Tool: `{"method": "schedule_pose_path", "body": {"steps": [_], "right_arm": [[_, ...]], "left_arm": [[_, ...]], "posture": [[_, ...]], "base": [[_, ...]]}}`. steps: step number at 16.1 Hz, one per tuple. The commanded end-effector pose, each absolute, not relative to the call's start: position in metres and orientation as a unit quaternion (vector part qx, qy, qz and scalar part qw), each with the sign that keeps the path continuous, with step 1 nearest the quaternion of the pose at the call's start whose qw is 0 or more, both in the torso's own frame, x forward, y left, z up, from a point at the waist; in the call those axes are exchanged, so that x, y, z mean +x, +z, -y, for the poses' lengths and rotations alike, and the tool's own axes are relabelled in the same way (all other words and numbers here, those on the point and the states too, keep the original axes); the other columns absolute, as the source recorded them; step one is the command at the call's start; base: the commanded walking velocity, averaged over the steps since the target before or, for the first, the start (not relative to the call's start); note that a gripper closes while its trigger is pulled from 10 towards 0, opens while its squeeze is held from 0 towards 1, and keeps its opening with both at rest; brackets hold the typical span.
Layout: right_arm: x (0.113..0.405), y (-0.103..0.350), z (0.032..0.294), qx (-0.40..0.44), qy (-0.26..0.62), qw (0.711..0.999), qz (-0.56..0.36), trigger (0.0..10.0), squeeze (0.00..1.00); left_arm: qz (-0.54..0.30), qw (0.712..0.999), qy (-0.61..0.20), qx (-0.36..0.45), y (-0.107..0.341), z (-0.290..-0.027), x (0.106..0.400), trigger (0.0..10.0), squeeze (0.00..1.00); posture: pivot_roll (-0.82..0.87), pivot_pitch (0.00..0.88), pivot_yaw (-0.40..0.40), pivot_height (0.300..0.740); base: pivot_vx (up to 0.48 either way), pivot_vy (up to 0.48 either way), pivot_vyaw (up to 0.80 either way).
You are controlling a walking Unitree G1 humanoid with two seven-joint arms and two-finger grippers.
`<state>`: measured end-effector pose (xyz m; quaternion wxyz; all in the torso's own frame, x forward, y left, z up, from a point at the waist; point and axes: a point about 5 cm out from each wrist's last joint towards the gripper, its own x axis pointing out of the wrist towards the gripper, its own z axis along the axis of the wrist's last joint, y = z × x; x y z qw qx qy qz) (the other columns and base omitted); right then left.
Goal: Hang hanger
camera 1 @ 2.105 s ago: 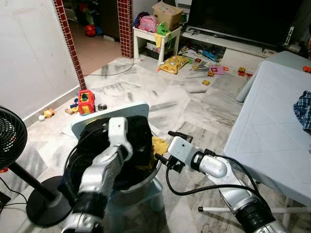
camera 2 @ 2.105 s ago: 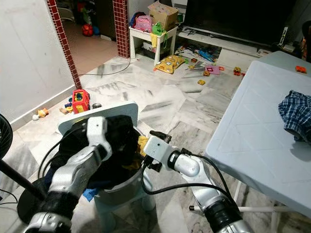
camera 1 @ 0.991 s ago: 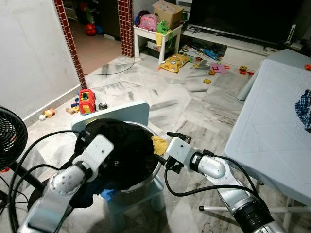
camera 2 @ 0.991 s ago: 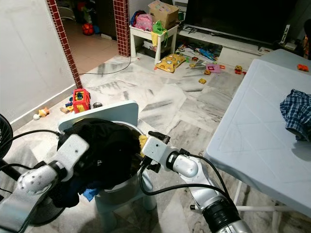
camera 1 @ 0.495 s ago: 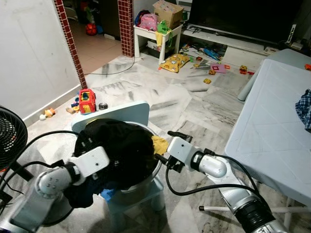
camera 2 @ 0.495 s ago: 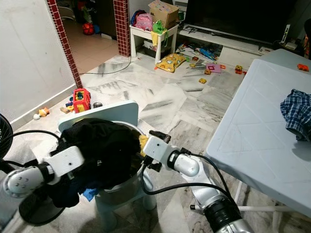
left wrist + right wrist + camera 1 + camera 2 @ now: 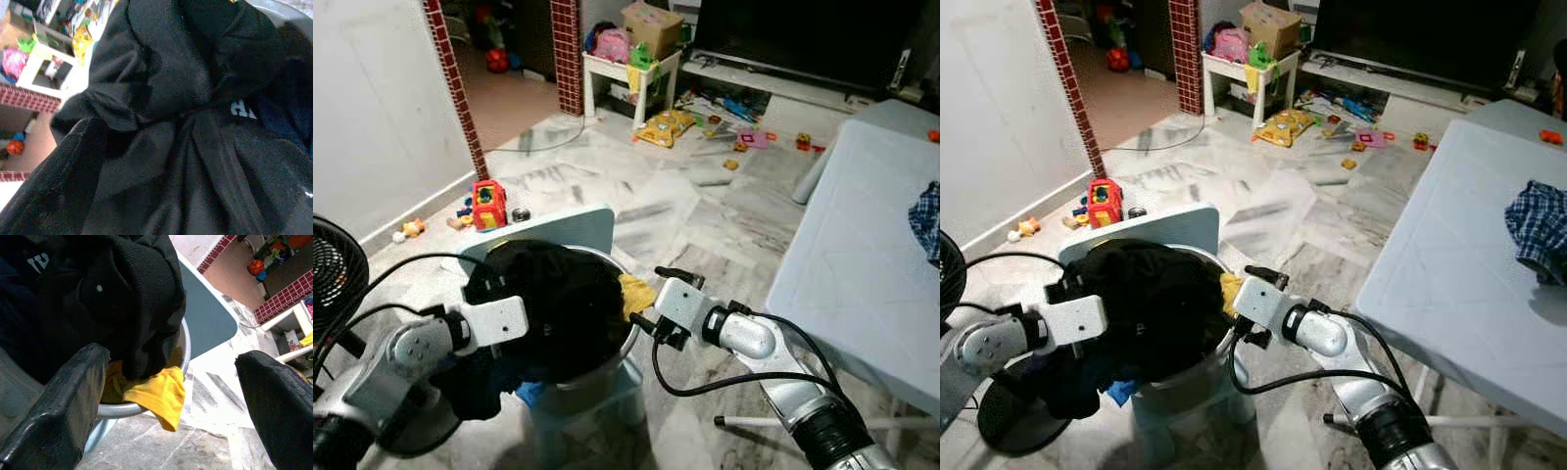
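Hanger's nowhere I can spot, so the task looks barely started. Right gripper (image 7: 171,396), jaws wide, hovers beside the metal basin (image 7: 625,338) of black clothes (image 7: 563,304); left gripper (image 7: 1102,328) sits against that pile, can't tell its jaws.

Black clothing (image 7: 558,308) heaped in a silver basin (image 7: 1203,367), a yellow cloth (image 7: 159,394) at its rim; blue plaid cloth (image 7: 1536,227) on the pale blue table (image 7: 1449,284).
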<state>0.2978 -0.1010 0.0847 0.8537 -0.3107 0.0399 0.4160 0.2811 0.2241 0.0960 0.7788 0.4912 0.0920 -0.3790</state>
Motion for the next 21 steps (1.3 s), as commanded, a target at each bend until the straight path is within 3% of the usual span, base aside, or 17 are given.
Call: {"method": "schedule_pose_path", "body": {"steps": [1, 11, 12, 13, 14, 15, 16, 21], "right_arm": [[0.298, 0.088, 0.102, -0.313, 0.417, 0.853, -0.035, 10.0, 0.0], [0.294, 0.088, 0.106, -0.315, 0.416, 0.852, -0.04, 10.0, 0.0], [0.294, 0.088, 0.105, -0.314, 0.416, 0.852, -0.04, 10.0, 0.0], [0.294, 0.088, 0.105, -0.315, 0.416, 0.852, -0.04, 10.0, 0.0], [0.294, 0.088, 0.105, -0.315, 0.416, 0.852, -0.04, 10.0, 0.0], [0.294, 0.088, 0.105, -0.315, 0.415, 0.853, -0.041, 10.0, 0.0], [0.293, 0.088, 0.105, -0.315, 0.414, 0.853, -0.041, 10.0, 0.0], [0.291, 0.087, 0.105, -0.313, 0.411, 0.855, -0.044, 10.0, 0.0]], "left_arm": [[-0.086, 0.761, -0.399, 0.505, 0.093, -0.221, 0.283, 10.0, 0.0], [-0.057, 0.682, -0.459, 0.567, 0.095, -0.216, 0.31, 10.0, 0.0], [-0.058, 0.673, -0.47, 0.568, 0.095, -0.215, 0.311, 5.5, 0.0], [-0.06, 0.669, -0.478, 0.566, 0.093, -0.215, 0.31, 4.8, 0.0], [-0.068, 0.659, -0.49, 0.567, 0.09, -0.216, 0.309, 2.3, 0.0], [-0.075, 0.656, -0.492, 0.567, 0.087, -0.217, 0.309, 1.7, 0.0], [-0.083, 0.651, -0.494, 0.571, 0.085, -0.219, 0.308, 0.0, 0.0], [-0.087, 0.657, -0.475, 0.579, 0.084, -0.222, 0.315, 0.0, 0.0]], "posture": [[-0.09, 0.01, -0.036, 0.74], [-0.11, 0.022, -0.023, 0.74], [-0.11, 0.024, -0.023, 0.74], [-0.11, 0.025, -0.023, 0.74], [-0.11, 0.026, -0.021, 0.74], [-0.11, 0.028, -0.018, 0.74], [-0.11, 0.029, -0.017, 0.74], [-0.12, 0.033, -0.009, 0.74]], "base": [[0.0, 0.0, 0.0], [0.0, 0.0, 0.0], [0.0, 0.0, 0.0], [0.0, 0.0, 0.0], [0.0, 0.0, 0.0], [0.0, 0.0, 0.0], [0.0, 0.0, 0.0], [0.0, 0.0, 0.0]]}}
